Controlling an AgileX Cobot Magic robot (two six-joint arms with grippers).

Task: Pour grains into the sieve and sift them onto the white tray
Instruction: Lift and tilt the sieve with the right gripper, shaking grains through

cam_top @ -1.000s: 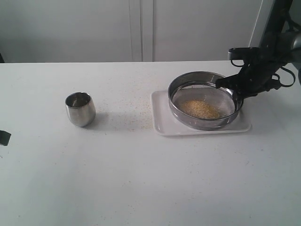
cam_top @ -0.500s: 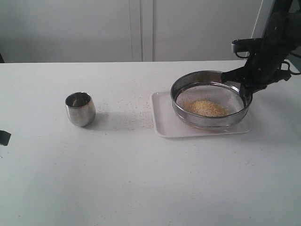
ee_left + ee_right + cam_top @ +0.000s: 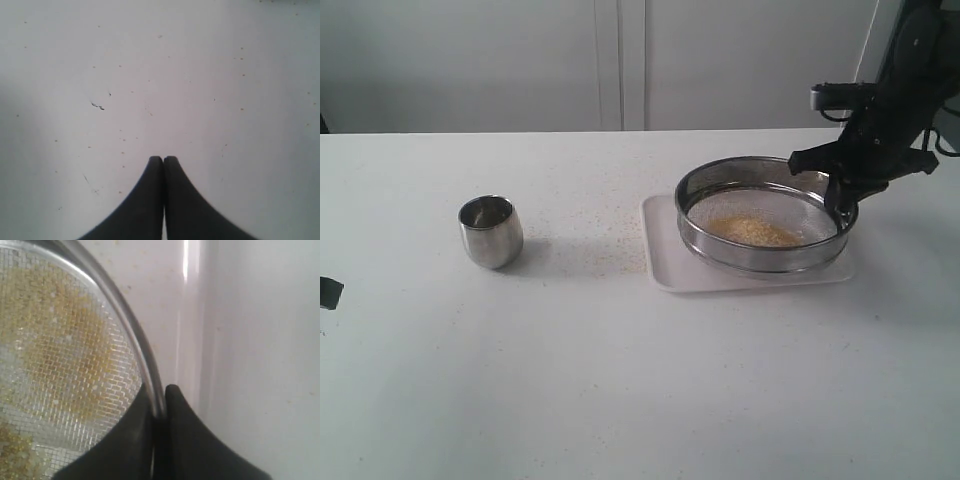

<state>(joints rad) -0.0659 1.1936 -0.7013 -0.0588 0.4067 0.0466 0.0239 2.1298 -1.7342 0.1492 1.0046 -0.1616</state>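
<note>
- Right claw (image 3: 840, 196): clamped tight on the far-right rim of the sieve (image 3: 750, 258), one finger inside the ring, one outside.
- Left claw (image 3: 163, 159): fingers pressed together with nothing between them, over bare worktop (image 3: 620, 380).
- Grains (image 3: 752, 231): yellow heap on the sieve mesh.
- Sieve: over the white tray (image 3: 665, 262), right of centre; contact with the tray cannot be determined.
- Steel cup (image 3: 491, 231): upright, well apart to the left.
</note>
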